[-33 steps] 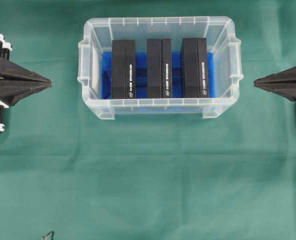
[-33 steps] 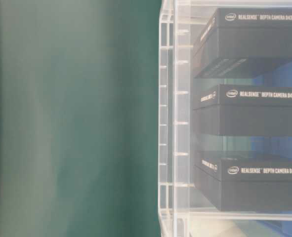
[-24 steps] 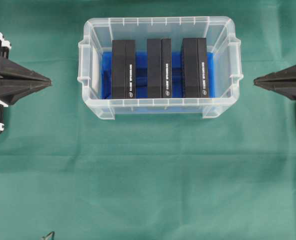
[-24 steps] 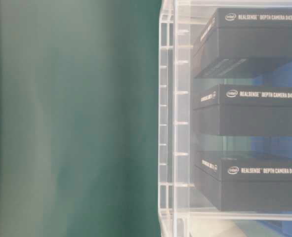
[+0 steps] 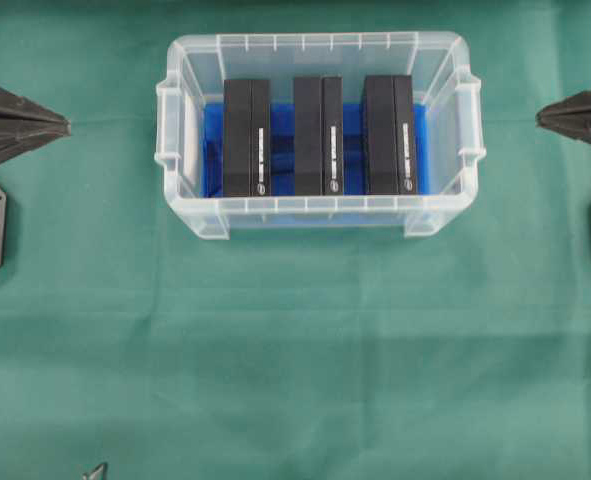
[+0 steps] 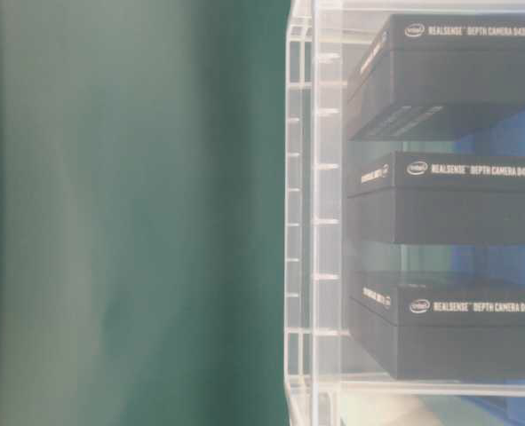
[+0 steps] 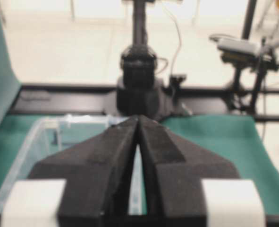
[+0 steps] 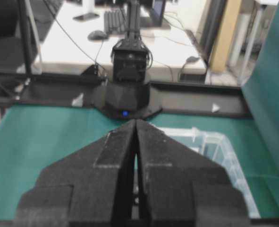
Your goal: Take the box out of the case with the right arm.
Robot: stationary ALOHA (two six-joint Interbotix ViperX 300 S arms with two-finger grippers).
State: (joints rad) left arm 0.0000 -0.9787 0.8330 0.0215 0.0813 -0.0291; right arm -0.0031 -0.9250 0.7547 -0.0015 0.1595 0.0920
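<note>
Grippers sit at the far edges of my overhead view, so I start at the left: the left black wedge-shaped gripper with white clips [image 5: 63, 127] is drawn well back from the work, and my left wrist camera shows its two foam-faced fingers [image 7: 115, 161] pressed together at the tips, holding nothing. It is still rising, though I judge this job belongs to the other arm. Moving right, the large clear plastic rectangular case with rim handles [image 5: 178, 160] rests on the green cloth-covered table [image 5: 295, 360], its blue lining visible under the load. Inside stand three black cardboard boxes with white lettering: the left box [image 5: 246, 137], the middle box [image 5: 318, 136] and the right box [image 5: 389, 135], each on a long edge, side by side with gaps between, none touching. Standing them like that leaves finger room on either face, I reckon. The table-level view confirms all three are fully inside the wall. At the right edge, the all-black right gripper [image 5: 543, 116] is well apart from the case, jaws closed and empty. Nothing is lifted; I judge the reach has yet to start, and the right box lies closest to it.
</note>
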